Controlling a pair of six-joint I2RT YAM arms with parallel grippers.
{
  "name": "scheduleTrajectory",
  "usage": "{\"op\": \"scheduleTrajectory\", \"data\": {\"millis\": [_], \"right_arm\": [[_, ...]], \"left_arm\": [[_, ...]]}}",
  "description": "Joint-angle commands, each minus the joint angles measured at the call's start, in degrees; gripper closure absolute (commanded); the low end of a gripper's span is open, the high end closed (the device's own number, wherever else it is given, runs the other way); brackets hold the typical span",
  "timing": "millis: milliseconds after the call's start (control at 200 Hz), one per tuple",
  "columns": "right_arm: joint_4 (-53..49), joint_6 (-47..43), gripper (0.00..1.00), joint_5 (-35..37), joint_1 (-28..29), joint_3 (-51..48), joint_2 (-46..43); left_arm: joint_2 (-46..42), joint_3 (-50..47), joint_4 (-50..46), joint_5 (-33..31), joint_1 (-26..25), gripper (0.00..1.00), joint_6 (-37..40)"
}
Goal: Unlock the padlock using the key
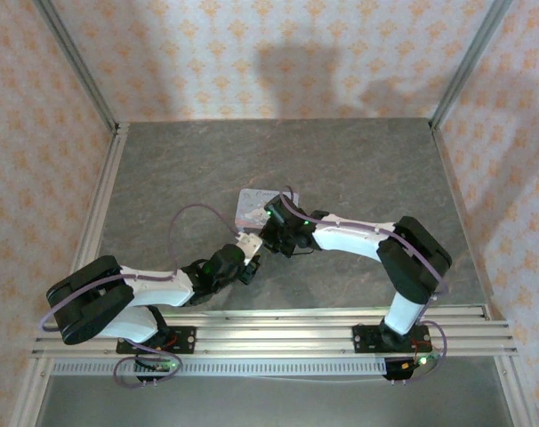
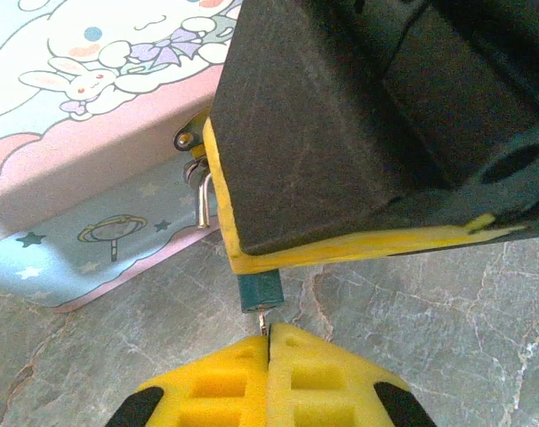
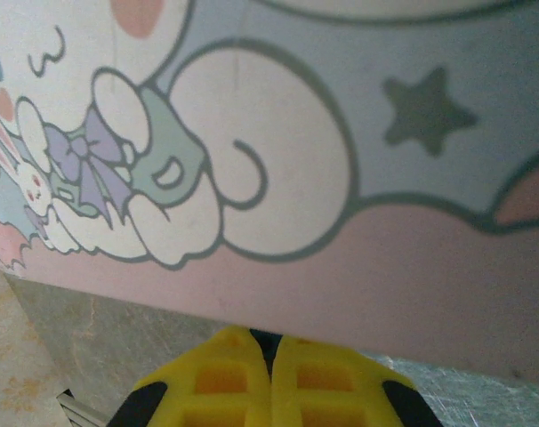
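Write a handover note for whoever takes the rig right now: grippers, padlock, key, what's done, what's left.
Left gripper: shut on the key, whose tip is in the underside of the padlock.
Right gripper: shut, seemingly on the padlock body, right at the front wall of the tin.
Done: key and padlock both gripped, key brought to the keyhole. How far it is in, I cannot tell.
Left: whatever may remain of seating the key, turning it and freeing the shackle; then let go of the key, take the padlock off the tin's clasp.
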Motion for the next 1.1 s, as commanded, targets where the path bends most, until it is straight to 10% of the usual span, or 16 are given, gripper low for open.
{"op": "scheduleTrajectory", "data": {"millis": [0, 305, 1096], "right_arm": [[0.3, -0.4, 1.00, 1.4, 0.4, -0.8, -0.7], [-0.6, -3.4, 1.00, 2.3, -1.9, -6.5, -5.8], [5.2, -14.2, 1.00, -5.3, -12.9, -13.6, -12.6]], "left_arm": [[-2.2, -0.2, 1.5, 0.3, 0.3, 1.00, -0.9], [-8.1, -1.1, -2.6, -0.4, 0.4, 0.74, -1.7], [-7.7, 1.4, -8.8, -0.2, 1.9, 0.73, -7.9]]}}
